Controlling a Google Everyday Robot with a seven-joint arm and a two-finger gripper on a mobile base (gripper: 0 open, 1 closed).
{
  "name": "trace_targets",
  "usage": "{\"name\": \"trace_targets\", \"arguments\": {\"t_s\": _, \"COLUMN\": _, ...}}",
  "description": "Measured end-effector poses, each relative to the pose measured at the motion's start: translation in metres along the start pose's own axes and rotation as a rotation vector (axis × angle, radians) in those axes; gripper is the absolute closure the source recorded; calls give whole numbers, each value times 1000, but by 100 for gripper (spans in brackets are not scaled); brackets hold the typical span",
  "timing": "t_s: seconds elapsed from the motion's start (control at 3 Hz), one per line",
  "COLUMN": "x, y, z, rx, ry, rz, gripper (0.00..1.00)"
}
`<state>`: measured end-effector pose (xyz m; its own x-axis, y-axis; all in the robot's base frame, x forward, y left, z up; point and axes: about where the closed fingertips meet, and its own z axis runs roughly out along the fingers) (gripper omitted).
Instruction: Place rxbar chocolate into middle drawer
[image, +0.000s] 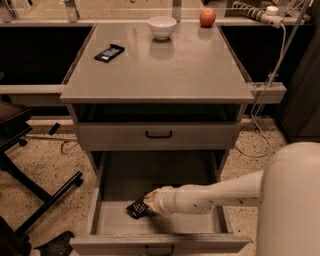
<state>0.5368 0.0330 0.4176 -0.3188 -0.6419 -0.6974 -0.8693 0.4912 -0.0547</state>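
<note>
White arm (215, 196) stretched leftward, nearly level, pincer (148, 205) low at its tip

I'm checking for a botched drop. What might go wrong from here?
The claw holds the rxbar chocolate tilted inside the open drawer; released like this, it may land on edge or skid. The arm lies low inside the drawer, so pulling out upward might knock the upper drawer front.

Dim light, end effector (145, 206) in shadowed drawer (96, 212)
</note>
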Motion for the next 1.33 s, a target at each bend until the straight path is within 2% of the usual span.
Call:
{"name": "trace_targets", "arguments": {"t_s": 0.33, "x": -14, "y": -15, "z": 6, "rx": 63, "ry": -35, "rz": -13, "gripper": 100}}
{"name": "trace_targets", "arguments": {"t_s": 0.67, "x": -14, "y": -15, "z": 6, "rx": 63, "ry": -35, "rz": -13, "gripper": 81}}
{"name": "trace_targets", "arguments": {"t_s": 1.33, "x": -14, "y": -15, "z": 6, "rx": 63, "ry": -35, "rz": -13, "gripper": 35}}
